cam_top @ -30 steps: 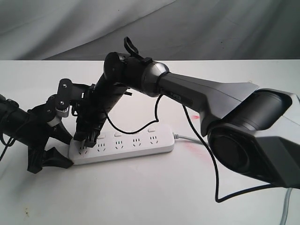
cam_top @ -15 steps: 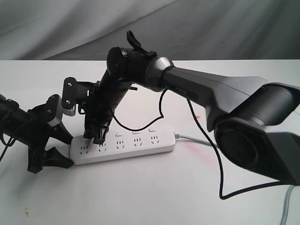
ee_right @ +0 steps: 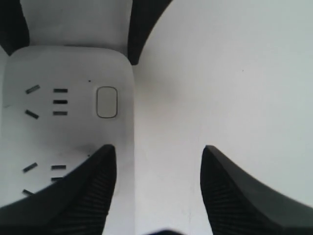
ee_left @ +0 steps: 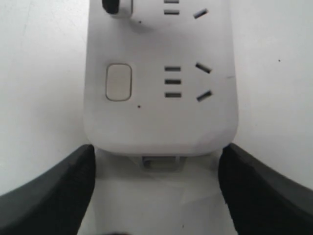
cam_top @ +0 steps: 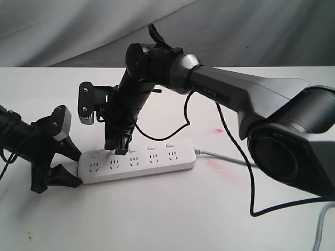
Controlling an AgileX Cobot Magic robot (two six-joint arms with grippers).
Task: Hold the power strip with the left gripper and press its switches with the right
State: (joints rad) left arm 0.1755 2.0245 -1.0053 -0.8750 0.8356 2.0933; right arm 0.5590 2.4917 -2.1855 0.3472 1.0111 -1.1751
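The white power strip [cam_top: 157, 162] lies flat on the table, its grey cord [cam_top: 212, 153] leaving to the right. My left gripper [cam_top: 70, 166] straddles its left end, and both black fingertips [ee_left: 73, 171] press on the rounded corners of the power strip [ee_left: 161, 122]. My right gripper [cam_top: 118, 150] hangs open over the second switch from the left. One of its fingers [ee_right: 93, 181] lies over the strip there, the other over bare table. The first switch [cam_top: 94, 155] [ee_left: 119, 82] [ee_right: 106, 102] is uncovered. Three more switches [cam_top: 152, 148] show to the right.
A black cable [cam_top: 246, 183] loops from the right arm down onto the table right of the strip. Faint red marks [cam_top: 216, 129] stain the white tabletop. A grey cloth [cam_top: 235, 31] hangs behind the table.
My right gripper has shifted right along the strip, from the first switch to the second, and sits slightly higher. The left gripper and the strip have stayed put.
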